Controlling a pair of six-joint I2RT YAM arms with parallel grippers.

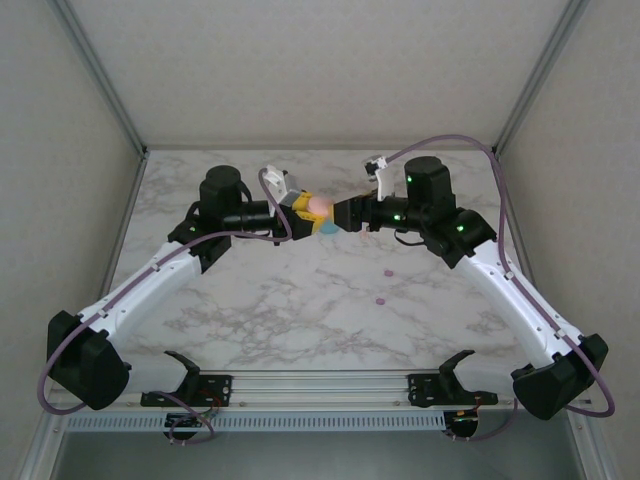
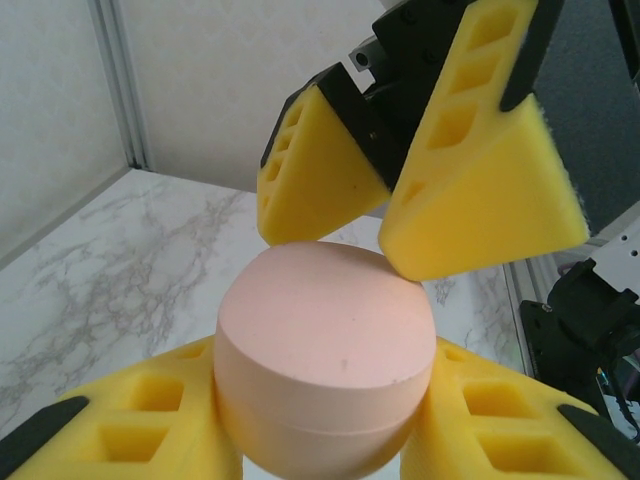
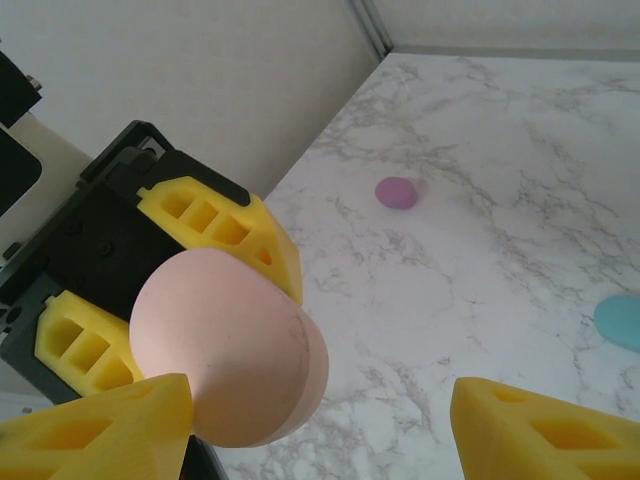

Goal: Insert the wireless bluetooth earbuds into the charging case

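**Step in hand:** judged to be opening the case; no earbud is loaded yet.

**Fingers:** The left fingers (image 2: 130, 420) are clamped on the lower half of a round peach case (image 2: 320, 330). They hold it above the bench (image 1: 300, 320), midway between the two arms. The lid is on, and a seam runs round the body. The right fingers (image 2: 480, 170) stand apart and carry nothing. They sit at the far rim of the lid, one touching it or nearly so.

**Next move:** it calls for closing squarely on the lid alone and lifting it while the base is held firm.

**Earbuds (image 1: 378, 298):** two tiny magenta-pink nubs, smooth and rounded. They lie loose on the bench right of centre, well apart from the case.
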